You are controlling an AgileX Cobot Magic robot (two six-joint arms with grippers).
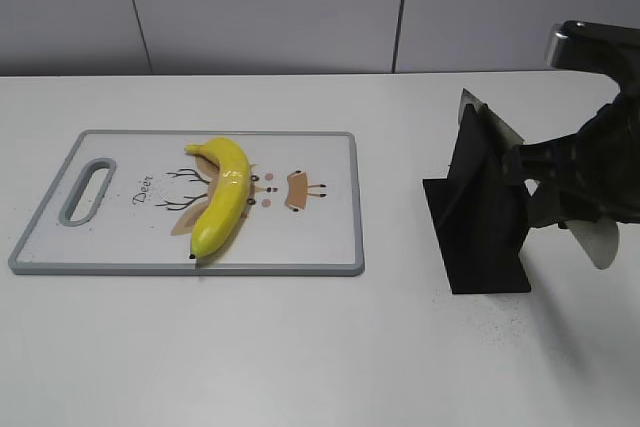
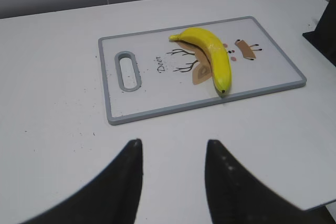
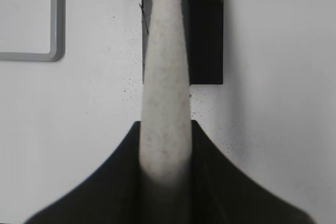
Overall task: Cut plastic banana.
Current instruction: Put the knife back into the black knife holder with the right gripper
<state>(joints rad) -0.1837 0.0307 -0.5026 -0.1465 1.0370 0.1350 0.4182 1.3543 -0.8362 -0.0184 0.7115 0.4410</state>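
Observation:
The plastic banana lies slantwise on the white cutting board, over its deer drawing; it also shows in the left wrist view. A knife with a pale speckled handle sits in a black stand to the right of the board. My right gripper is shut on the knife handle, with the blade still at the stand. My left gripper is open and empty, above bare table in front of the board. The left arm is out of the exterior view.
The board has a grey rim and a handle slot at its left end. A board corner shows at the upper left of the right wrist view. The black stand stands close to the board's right edge. A grey wall runs behind the table.

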